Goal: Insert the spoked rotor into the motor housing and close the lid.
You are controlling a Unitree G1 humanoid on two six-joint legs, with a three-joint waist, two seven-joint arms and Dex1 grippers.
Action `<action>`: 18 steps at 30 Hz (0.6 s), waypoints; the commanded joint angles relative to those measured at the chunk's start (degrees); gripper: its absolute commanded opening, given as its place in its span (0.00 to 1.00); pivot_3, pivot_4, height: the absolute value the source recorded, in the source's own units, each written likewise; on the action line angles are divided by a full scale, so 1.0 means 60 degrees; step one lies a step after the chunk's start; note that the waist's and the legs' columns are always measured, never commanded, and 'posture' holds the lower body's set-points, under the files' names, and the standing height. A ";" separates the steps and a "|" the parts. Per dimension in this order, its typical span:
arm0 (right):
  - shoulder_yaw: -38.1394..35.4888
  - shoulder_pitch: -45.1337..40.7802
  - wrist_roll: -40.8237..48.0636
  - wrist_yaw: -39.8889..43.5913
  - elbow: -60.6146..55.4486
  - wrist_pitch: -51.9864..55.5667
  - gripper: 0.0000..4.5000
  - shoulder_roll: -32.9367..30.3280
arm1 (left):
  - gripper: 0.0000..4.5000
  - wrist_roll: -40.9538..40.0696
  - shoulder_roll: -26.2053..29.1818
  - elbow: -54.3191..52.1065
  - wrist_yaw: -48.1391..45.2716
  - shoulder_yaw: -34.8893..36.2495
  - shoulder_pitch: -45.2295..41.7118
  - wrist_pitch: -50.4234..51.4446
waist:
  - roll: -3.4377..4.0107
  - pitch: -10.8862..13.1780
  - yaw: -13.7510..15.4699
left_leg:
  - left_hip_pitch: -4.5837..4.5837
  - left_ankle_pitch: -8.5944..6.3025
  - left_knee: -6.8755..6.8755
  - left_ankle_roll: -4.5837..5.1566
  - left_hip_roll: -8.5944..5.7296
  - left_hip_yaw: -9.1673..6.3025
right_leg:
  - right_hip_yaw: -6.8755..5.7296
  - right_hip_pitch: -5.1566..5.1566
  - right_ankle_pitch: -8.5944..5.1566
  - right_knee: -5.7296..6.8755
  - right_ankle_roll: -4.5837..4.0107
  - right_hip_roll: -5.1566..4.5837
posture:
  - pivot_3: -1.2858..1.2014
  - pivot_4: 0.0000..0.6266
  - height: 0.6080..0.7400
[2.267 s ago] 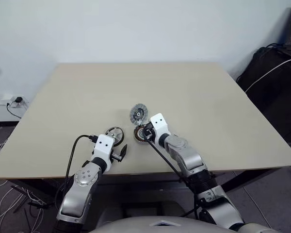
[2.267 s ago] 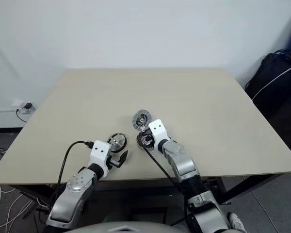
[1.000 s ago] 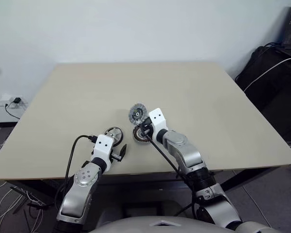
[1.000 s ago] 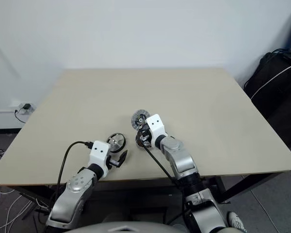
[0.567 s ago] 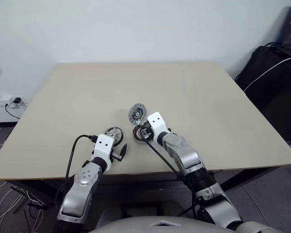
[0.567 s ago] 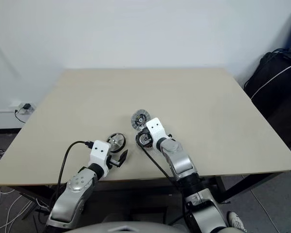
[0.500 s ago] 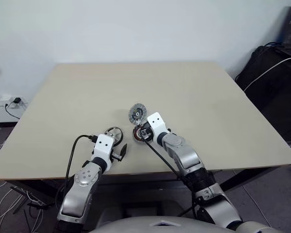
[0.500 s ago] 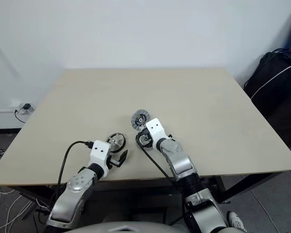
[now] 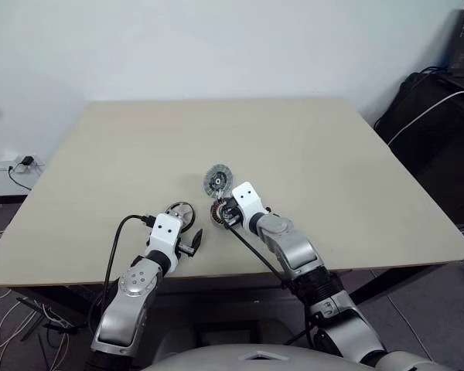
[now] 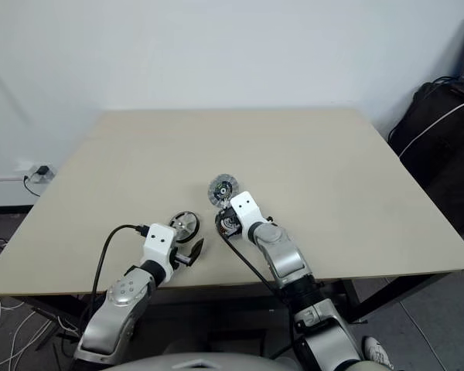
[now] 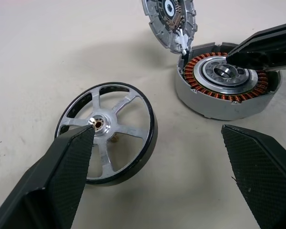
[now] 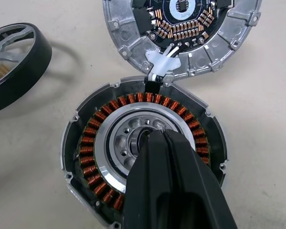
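The motor housing [image 12: 90, 157], a round puck with copper windings around a silvery centre, lies on the table. My right gripper [image 12: 157, 137] is shut, its tips down at the housing's central hub, with nothing held. The lid [image 12: 207, 36], ribbed and with a circuit face showing, leans just behind the housing, joined to it by a white connector. The spoked rotor [image 11: 107, 131] lies flat to the left of the housing. My left gripper [image 11: 157, 131] hovers near it, open, one finger [image 11: 62, 181] over the rotor's near edge.
The beige table [image 9: 309, 139] has open surface on all sides of the parts, which lie close to its front edge [image 9: 216, 277]. Black bags and cables [image 9: 433, 116] stand off the table's right side.
My right gripper has sunk a little onto the housing's centre and its wrist has turned slightly. The left arm and the parts have not moved.
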 commanded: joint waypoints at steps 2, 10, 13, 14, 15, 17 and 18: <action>0.0043 -0.0140 0.0012 0.0148 -0.0229 0.0010 0.01 0.0032 | 1.00 -0.0037 -0.0013 -0.0082 0.0010 0.0107 -0.0086 -0.0186 | -0.0001 0.0000 -0.0003 | 0.0004 0.0002 0.0000 -0.0001 0.0001 0.0000 | 0.0000 0.0002 -0.0014 0.0004 -0.0025 0.0001 | 0.52 0.00 1.00; 0.0084 -0.0094 0.0043 0.0291 -0.0238 -0.0019 0.01 -0.0010 | 1.00 -0.0044 -0.0022 -0.0051 0.0013 0.0122 -0.0114 -0.0199 | -0.0004 0.0001 0.0000 | 0.0001 0.0001 0.0000 0.0000 0.0001 -0.0001 | 0.0001 0.0000 -0.0015 0.0003 -0.0026 0.0001 | 0.52 0.00 1.00; 0.0127 -0.0047 0.0096 0.0495 -0.0247 -0.0088 0.01 -0.0033 | 1.00 -0.0039 -0.0037 -0.0020 0.0016 0.0098 -0.0107 -0.0214 | -0.0004 0.0001 -0.0001 | 0.0002 0.0001 0.0000 0.0000 0.0002 -0.0002 | 0.0000 0.0000 -0.0015 0.0004 -0.0026 0.0001 | 0.52 0.00 1.00; 0.0166 -0.0014 0.0127 0.0607 -0.0265 -0.0131 0.01 -0.0051 | 1.00 -0.0040 -0.0043 -0.0003 0.0015 0.0090 -0.0106 -0.0217 | -0.0004 0.0001 -0.0001 | 0.0002 0.0001 0.0000 0.0000 0.0002 -0.0002 | 0.0000 0.0001 -0.0015 0.0004 -0.0027 0.0001 | 0.52 0.00 1.00; 0.0192 0.0007 0.0145 0.0685 -0.0277 -0.0160 0.01 -0.0062 | 1.00 -0.0041 -0.0046 0.0007 0.0014 0.0086 -0.0106 -0.0218 | -0.0004 0.0001 -0.0001 | 0.0002 0.0001 0.0000 0.0000 0.0002 -0.0002 | 0.0000 0.0001 -0.0016 0.0004 -0.0027 0.0001 | 0.52 0.00 1.00; 0.0227 0.0048 0.0165 0.0817 -0.0292 -0.0199 0.01 -0.0074 | 1.00 -0.0044 -0.0047 0.0013 0.0006 0.0080 -0.0104 -0.0215 | -0.0004 0.0002 -0.0002 | 0.0002 0.0001 0.0000 0.0000 0.0002 -0.0002 | 0.0000 0.0001 -0.0016 0.0004 -0.0028 0.0001 | 0.52 0.00 1.00; 0.0244 0.0068 0.0164 0.0875 -0.0296 -0.0216 0.01 -0.0078 | 1.00 -0.0045 -0.0045 0.0014 0.0003 0.0078 -0.0103 -0.0214 | -0.0005 0.0002 -0.0002 | 0.0002 0.0001 0.0000 0.0000 0.0002 -0.0002 | 0.0000 0.0001 -0.0016 0.0004 -0.0028 0.0001 | 0.52 0.00 1.00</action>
